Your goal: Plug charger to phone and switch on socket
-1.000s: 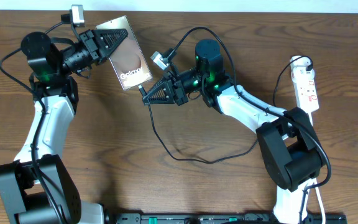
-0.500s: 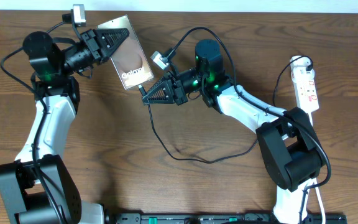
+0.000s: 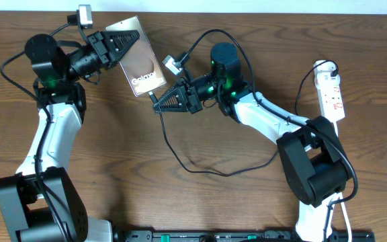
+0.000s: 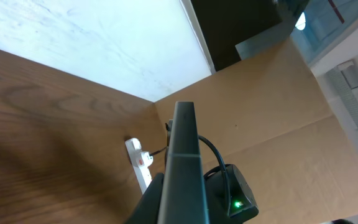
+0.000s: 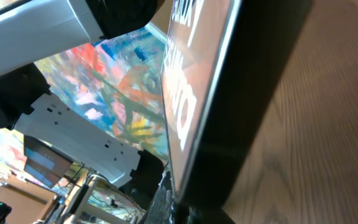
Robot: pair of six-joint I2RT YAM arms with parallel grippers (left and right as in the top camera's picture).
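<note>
My left gripper [image 3: 123, 46] is shut on the phone [image 3: 140, 59] and holds it up off the table, brownish face and white lettering upward. In the left wrist view the phone [image 4: 184, 155] shows edge-on between the jaws. My right gripper [image 3: 158, 105] is shut on the charger plug tip, right at the phone's lower end. The charger cable [image 3: 180, 160] loops from there across the table. In the right wrist view the phone [image 5: 253, 93] takes up the middle of the frame, its end against my gripper [image 5: 191, 208]; the plug itself is hidden. The white socket [image 3: 332, 94] lies at the far right.
The wooden table [image 3: 113, 168] carries both arm bases at its front edge. The socket also shows in the left wrist view [image 4: 139, 167], beside a brown cardboard wall [image 4: 278, 124]. The right arm's black joint with a green light sits behind the phone.
</note>
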